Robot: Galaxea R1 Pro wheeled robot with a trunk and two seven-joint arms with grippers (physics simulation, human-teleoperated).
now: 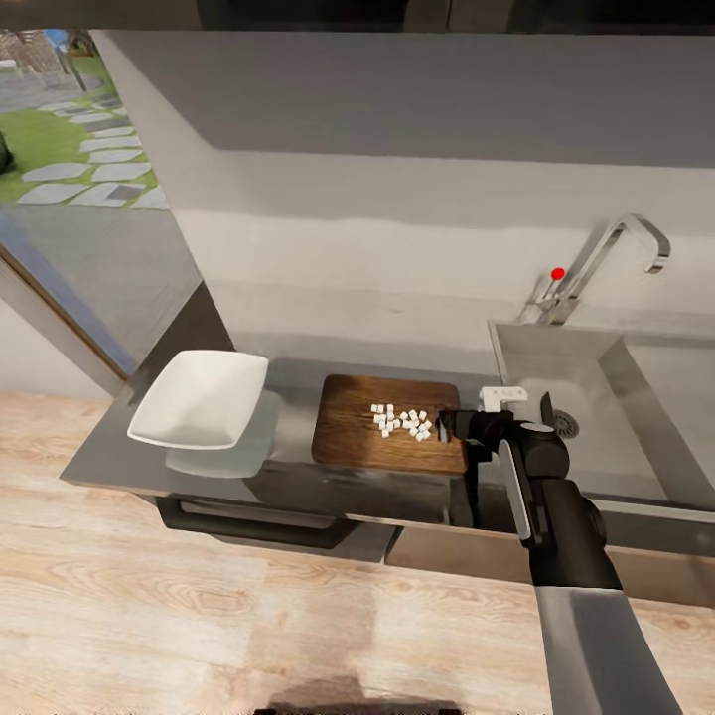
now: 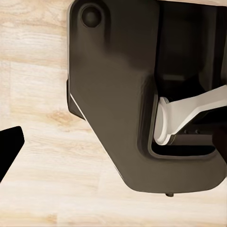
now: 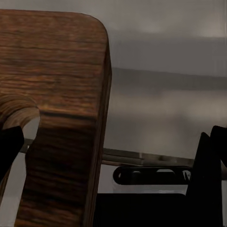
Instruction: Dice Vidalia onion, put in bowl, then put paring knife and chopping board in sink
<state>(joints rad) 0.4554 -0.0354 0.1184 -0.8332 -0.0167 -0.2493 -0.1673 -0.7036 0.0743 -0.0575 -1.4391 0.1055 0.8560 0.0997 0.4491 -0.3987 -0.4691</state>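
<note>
Small white diced onion pieces [image 1: 402, 421] lie heaped on the brown wooden rectangular chopping board [image 1: 357, 437], toward its sink-side end, the board's long axis running along the grey desk [image 1: 109, 462] between the white squarish bowl [image 1: 199, 397] and the matte grey sink [image 1: 596, 397]. The right gripper [image 1: 449, 425] sits at that same board end, just beside the dice and nearer than the left arm; bowl lies beyond the board's far end. Cannot tell how far its jaws are parted or whether it holds anything.

A window [image 1: 70, 129] shows lawn and stepping stones.

The right gripper [image 1: 449, 425] fingers are too small and dark to read, hiding the chopping board [image 1: 367, 437] end.
</note>
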